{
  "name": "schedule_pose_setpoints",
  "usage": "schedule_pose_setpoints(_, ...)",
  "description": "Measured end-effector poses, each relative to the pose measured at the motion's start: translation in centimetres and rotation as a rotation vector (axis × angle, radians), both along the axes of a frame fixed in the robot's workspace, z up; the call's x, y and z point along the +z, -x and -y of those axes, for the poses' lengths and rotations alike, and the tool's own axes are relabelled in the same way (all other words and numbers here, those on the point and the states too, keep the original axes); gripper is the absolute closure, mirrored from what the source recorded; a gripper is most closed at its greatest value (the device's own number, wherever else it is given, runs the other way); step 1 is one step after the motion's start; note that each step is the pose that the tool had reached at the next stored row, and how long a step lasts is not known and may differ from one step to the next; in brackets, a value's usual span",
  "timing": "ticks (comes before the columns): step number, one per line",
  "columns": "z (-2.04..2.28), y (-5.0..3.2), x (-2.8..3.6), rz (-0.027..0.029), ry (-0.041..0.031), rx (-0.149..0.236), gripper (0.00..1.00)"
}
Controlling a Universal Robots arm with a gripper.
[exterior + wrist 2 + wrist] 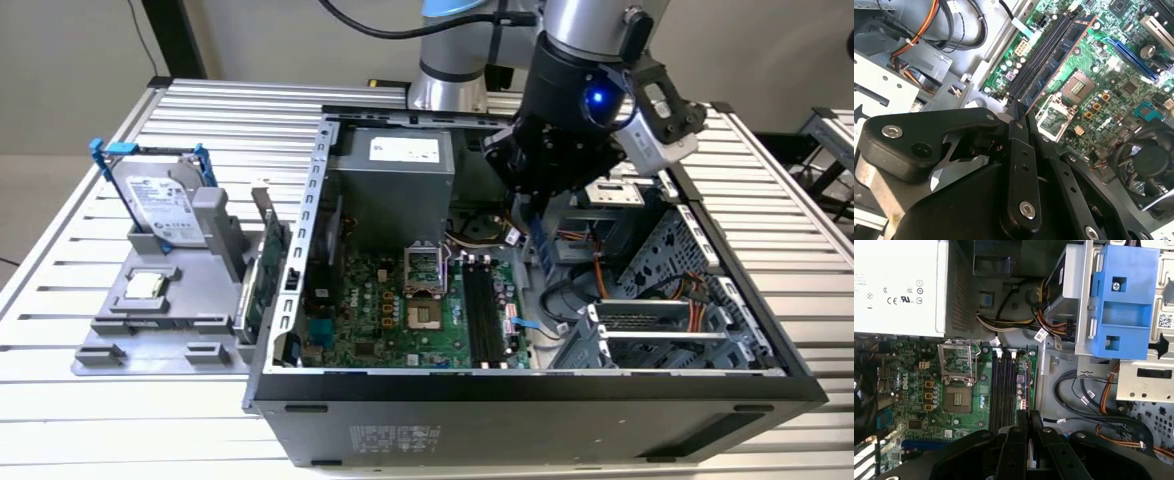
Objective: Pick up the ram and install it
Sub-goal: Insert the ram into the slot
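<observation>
Where the arm reaches down into the open computer case [534,410], the gripper [534,205] has its fingers pinched almost together on the ram [537,238]. In the exterior view the ram hangs below them as a thin bluish strip, above the motherboard [387,310].

The second wrist view gives the stick's flat face. The ram [1056,62] runs away from the gripper [1020,114], held at its near end. Its dark chips and coppery edge lie along the black memory slots [1036,60], just beside the CPU socket [1074,85]. Whether it touches a slot cannot be told.

In the first wrist view the ram [1027,390] is seen edge-on (little more than a dark line) ahead of the gripper [1027,416]. It runs parallel to the memory slots [1001,390], with the power supply [899,285] and a blue drive bracket [1124,300] beyond.

The exterior view also takes in a hard drive [160,205], upright on a grey holder [147,330] right beside the case, on the exterior view's left.
</observation>
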State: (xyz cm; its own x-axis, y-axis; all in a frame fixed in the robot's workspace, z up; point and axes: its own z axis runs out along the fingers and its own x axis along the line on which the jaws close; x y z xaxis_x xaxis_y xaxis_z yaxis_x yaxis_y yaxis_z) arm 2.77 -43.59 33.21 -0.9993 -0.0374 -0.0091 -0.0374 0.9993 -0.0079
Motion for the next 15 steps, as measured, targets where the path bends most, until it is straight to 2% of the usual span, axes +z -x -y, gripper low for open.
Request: schedule_pose_setpoints(15,-0.22,0.0,-1.89,0.0,0.0049,-0.002,1.0)
